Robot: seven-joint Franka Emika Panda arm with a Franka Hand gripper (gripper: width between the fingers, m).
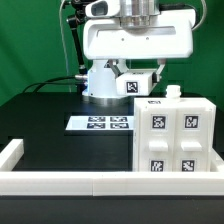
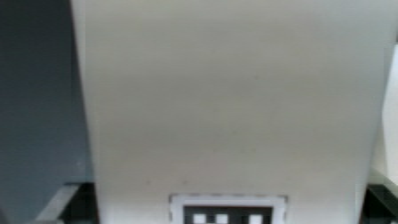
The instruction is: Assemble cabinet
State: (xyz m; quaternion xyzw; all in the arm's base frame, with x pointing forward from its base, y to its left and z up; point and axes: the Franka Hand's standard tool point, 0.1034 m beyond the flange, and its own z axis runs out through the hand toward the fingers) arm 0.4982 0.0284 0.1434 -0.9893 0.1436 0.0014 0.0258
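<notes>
A Franka arm (image 1: 100,8) reaches down from twelve o'clock in the exterior view, its wrist pointing straight down over the middle of the black counter (image 1: 50,125). Its gripper (image 1: 136,18) is clamped on a small white block (image 1: 135,40), which hangs level in the air with nothing else under it. The fingers themselves are visible on either side of the block. Just below the hand, toward five o'clock, the small tagged block (image 1: 140,84) shows one marker; it is held clear of the counter.

The cabinet (image 1: 178,140), a large white box with four black-and-white tags on its near face, stands on the counter at four o'clock. Its base sits against the white border rail (image 1: 60,183).

Only the exterior view takes in the cabinet, the rail and the marker board (image 1: 100,123), which lies flat near the frame's centre. The wrist view is almost filled by the block's (image 2: 222,100) pale, blank face, with one tag (image 2: 226,212) cut off at the frame's edge and a dark strip of counter (image 2: 36,100) beside it.

The rail runs along six o'clock and turns up at eight o'clock. A green backdrop (image 1: 30,40) closes the scene behind, and a black cable (image 1: 55,84) trails toward the arm's white base (image 1: 100,80).
</notes>
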